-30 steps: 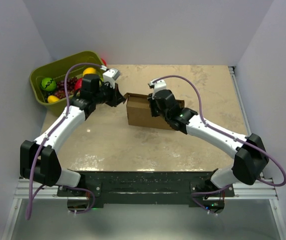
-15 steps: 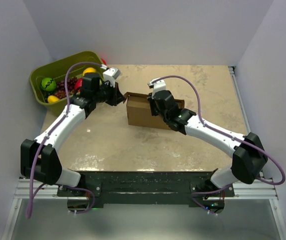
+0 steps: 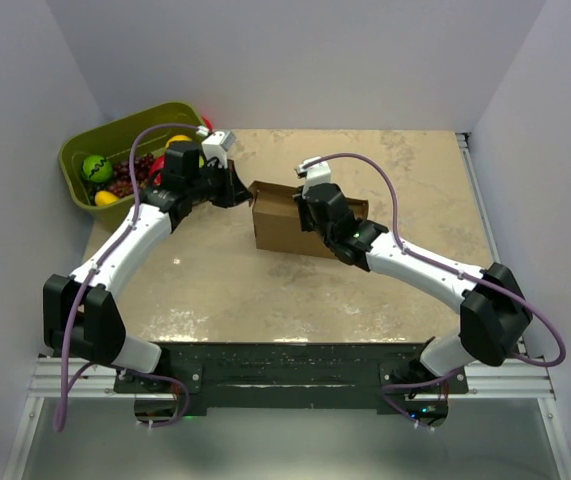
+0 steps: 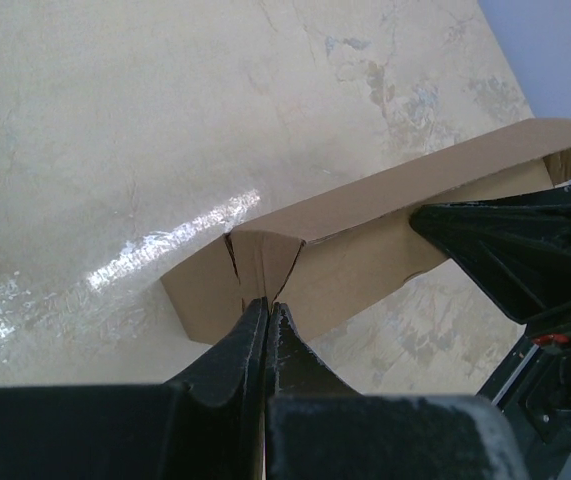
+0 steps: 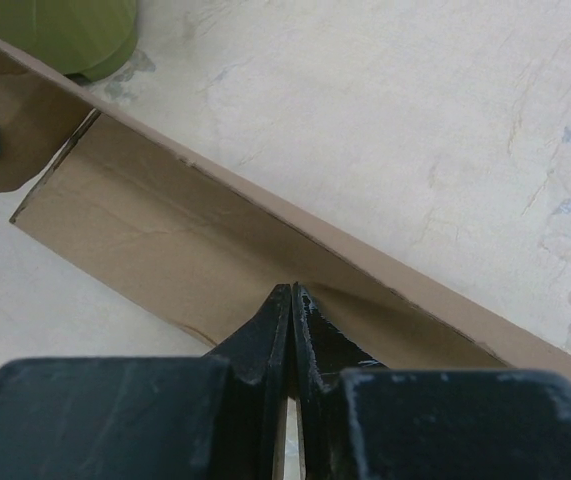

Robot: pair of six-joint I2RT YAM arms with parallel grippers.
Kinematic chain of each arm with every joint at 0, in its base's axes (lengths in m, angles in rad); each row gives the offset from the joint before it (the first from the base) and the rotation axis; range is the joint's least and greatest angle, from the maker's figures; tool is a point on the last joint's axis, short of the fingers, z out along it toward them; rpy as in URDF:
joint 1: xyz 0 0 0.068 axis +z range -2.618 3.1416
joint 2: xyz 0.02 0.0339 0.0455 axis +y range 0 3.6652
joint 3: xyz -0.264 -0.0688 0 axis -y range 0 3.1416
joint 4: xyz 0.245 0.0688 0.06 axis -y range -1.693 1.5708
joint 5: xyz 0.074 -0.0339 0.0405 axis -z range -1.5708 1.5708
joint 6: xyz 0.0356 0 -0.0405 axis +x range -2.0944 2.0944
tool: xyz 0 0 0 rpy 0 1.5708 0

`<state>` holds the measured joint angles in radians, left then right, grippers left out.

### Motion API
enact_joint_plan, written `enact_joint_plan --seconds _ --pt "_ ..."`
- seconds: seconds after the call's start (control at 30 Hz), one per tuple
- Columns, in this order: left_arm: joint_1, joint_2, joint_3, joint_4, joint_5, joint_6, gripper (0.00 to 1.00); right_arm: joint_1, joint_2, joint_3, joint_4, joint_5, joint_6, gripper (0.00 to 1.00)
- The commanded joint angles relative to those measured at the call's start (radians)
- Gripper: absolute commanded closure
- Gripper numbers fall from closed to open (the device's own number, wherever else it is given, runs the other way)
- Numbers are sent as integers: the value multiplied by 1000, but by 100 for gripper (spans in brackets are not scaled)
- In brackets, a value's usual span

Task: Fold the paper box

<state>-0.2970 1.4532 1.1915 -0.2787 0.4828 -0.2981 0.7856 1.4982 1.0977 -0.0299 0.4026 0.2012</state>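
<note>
While its black fingers [image 4: 227, 362] press together with barely a sliver between them, the left pincer [image 4: 267, 306] pinches a small creased corner flap of the plain brown corrugated cardboard paper box [image 4: 365, 255]. Just beyond its tips the flap joins a long side wall that runs off to the pincer's right. Farther along that wall the right pincer [image 4: 505, 255] shows as a dark wedge against the cardboard.

Seen from its own wrist, the right pincer [image 5: 291, 291] is likewise closed, clamped on the edge of a long wall of the paper box [image 5: 155, 235], with a thin strip of cardboard between the fingers [image 5: 255, 350]. To its left the wall ends at a crease and a rounded flap.

From above, the left pincer [image 3: 237, 190] sits at the far left corner of the paper box [image 3: 280, 238] and the right pincer [image 3: 308, 212] over its middle. The box is held up between them above the beige marbled table [image 3: 405, 170]. Behind the left pincer, well apart from the box, stands an olive-green plastic bin [image 3: 115, 128] holding coloured toy fruit [image 3: 96, 167].
</note>
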Motion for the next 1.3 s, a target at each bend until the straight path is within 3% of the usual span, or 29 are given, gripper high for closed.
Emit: enact_joint_plan --seconds 0.0,0.5,1.27 --pt "-4 -20 51 108 94 -81 100 -3 62 -48 -117 19 -3 94" --pt "-4 -24 16 205 140 -161 100 -3 73 -56 -116 21 -8 96" --pt "-4 -20 -107 144 37 -24 100 -5 51 -65 -127 22 -8 97"
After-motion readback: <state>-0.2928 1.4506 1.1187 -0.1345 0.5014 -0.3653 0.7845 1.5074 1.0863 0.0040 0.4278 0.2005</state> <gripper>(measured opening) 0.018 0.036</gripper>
